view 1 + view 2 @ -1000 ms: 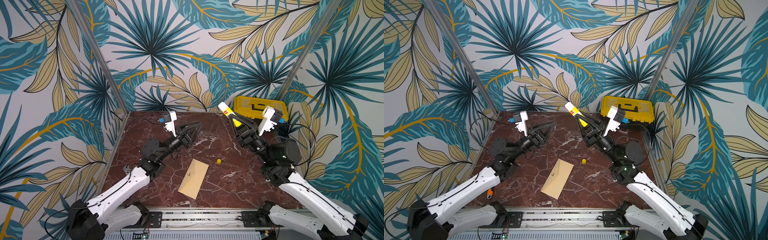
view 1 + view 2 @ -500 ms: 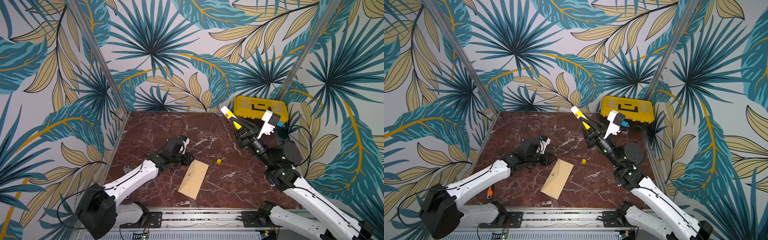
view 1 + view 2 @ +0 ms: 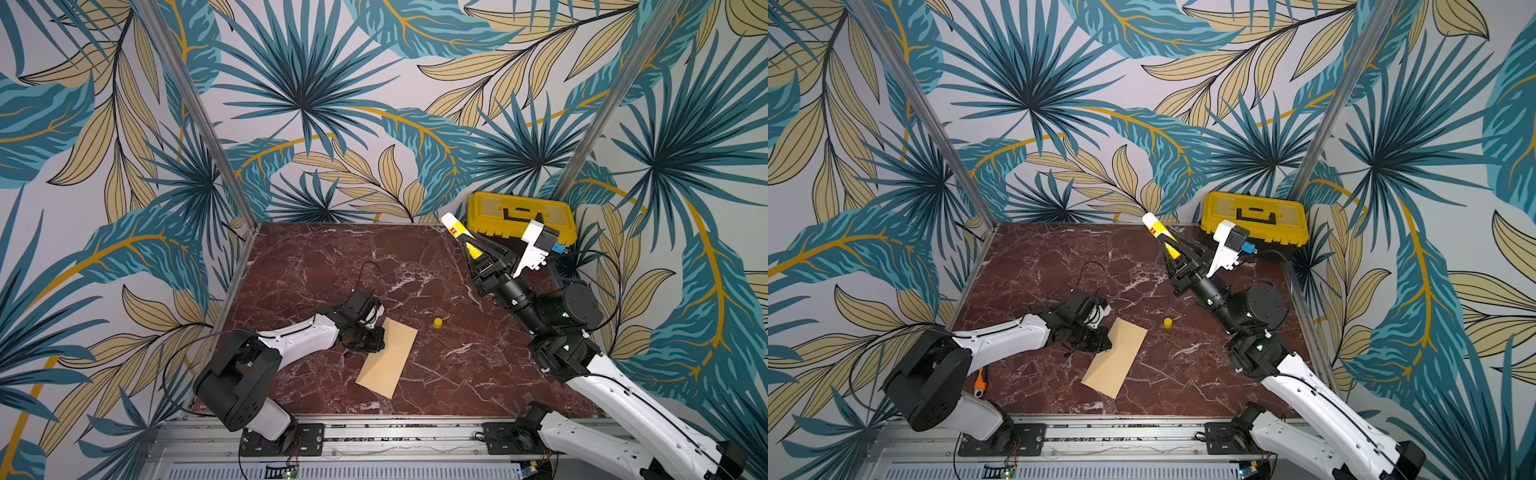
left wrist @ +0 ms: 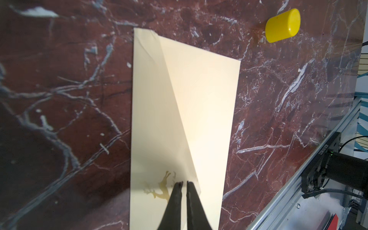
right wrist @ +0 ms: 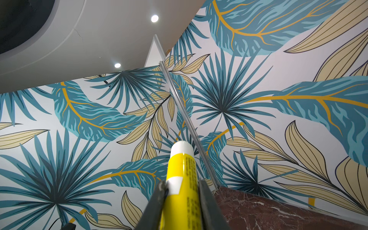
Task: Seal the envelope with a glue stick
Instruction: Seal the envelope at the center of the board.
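The envelope (image 3: pixel 388 359) lies flat on the red marble table (image 3: pixel 311 266), slanted, near the middle of the front half, and it shows in both top views (image 3: pixel 1117 357). The left arm reaches low across the table, and the left gripper (image 3: pixel 376 338) sits over the middle of the envelope's left long side. In the left wrist view the envelope (image 4: pixel 199 99) shows its flap (image 4: pixel 155 119) folded over the face, with 1 slanted flap edge running toward the left gripper (image 4: pixel 183 182). Its 2 black fingers (image 4: pixel 175 199) stand almost pressed together, only a thin slit between them, with the tips at the flap's point just beside a small brownish mark (image 4: pixel 159 189). Whether any paper is caught in that slit I cannot tell. The right gripper (image 3: pixel 473 249) is raised well above the table near the back right corner, and its fingers pinch the glue stick (image 3: pixel 461 232) by its lower body. The stick is tilted, its white tip pointing up toward the back wall (image 5: pixel 182 169). A yellow cap (image 3: pixel 437 323) lies alone on the marble, near the envelope's far right corner but apart from it; the left wrist view shows it on its side (image 4: pixel 282 24). A yellow-lidded toolbox (image 3: pixel 519 216) stands behind the right arm.
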Tool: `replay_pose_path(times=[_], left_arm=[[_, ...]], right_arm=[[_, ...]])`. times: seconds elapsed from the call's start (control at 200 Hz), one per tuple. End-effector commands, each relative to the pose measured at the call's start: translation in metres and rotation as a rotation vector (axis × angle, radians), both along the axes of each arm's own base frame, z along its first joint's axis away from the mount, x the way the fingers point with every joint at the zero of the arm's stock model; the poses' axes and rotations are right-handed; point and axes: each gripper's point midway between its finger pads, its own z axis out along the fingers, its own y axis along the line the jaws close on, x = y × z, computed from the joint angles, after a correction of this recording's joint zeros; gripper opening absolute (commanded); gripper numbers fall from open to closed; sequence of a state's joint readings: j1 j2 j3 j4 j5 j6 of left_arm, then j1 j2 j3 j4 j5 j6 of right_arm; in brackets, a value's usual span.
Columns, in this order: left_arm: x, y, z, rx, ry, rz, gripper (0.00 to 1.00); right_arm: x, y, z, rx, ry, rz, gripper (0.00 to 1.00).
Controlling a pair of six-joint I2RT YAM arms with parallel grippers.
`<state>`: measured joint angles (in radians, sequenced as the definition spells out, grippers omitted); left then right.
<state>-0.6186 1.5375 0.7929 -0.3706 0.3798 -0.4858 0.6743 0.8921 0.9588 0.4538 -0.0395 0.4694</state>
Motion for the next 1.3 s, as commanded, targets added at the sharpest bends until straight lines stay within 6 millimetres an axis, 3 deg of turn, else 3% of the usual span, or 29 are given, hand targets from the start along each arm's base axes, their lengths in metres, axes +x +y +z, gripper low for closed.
replay_pose_path(times=[0.0, 0.26, 0.586, 0.861, 1.117, 1.297], left_arm=[[0.000, -0.007, -0.005, -0.024, -0.006, -0.025, 0.10], [-0.006, -0.015, -0.031, -0.002, 0.035, -0.036, 0.09], [-0.031, 0.022, -0.072, 0.184, 0.120, -0.029, 0.08], [-0.040, 0.035, -0.088, 0.318, 0.133, -0.029, 0.08], [-0.040, 0.039, -0.089, 0.355, 0.119, -0.018, 0.08], [-0.028, 0.026, -0.062, 0.289, 0.058, -0.017, 0.08]], right_arm=[[0.000, -0.001, -0.004, -0.009, -0.004, -0.015, 0.00], [0.000, -0.002, -0.006, -0.015, 0.002, -0.017, 0.00], [0.000, -0.002, -0.010, -0.021, 0.010, -0.021, 0.00], [0.000, -0.003, -0.014, -0.024, 0.021, -0.022, 0.00], [0.000, -0.004, -0.017, -0.032, 0.026, -0.026, 0.00], [0.000, -0.004, -0.017, -0.031, 0.030, -0.026, 0.00]])
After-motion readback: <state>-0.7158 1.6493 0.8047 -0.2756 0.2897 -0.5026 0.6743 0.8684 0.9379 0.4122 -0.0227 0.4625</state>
